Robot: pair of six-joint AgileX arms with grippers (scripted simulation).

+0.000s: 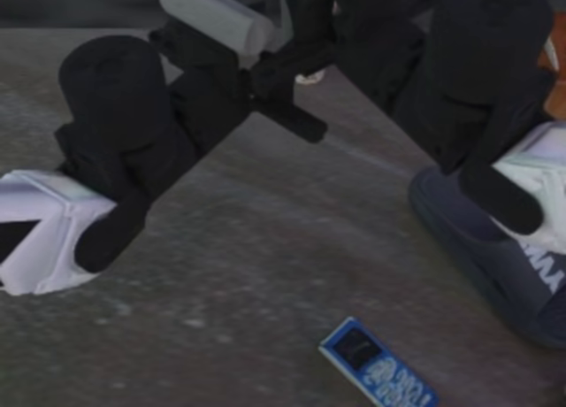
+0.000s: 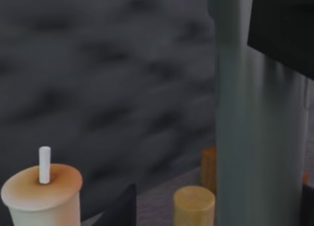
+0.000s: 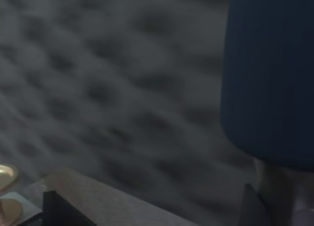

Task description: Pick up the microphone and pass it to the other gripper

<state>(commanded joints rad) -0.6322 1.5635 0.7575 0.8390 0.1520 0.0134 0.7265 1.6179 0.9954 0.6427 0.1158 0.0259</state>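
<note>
Right wrist view: microphone (image 3: 270,73) navy foam head; grey handle

Above the table's (image 1: 230,274) far middle my left gripper (image 1: 292,115) and right gripper (image 1: 309,57) meet around the microphone (image 1: 217,18), the phone (image 1: 378,363) lying at the near edge right of centre.

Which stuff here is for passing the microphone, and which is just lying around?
For the job:
- microphone, raised off the table
- left end effector, around it
- right end effector, close beside it

Just lying about:
- blue-and-white phone
- dark blue oval thing
- cup with a straw
- yellow cylinder
</note>
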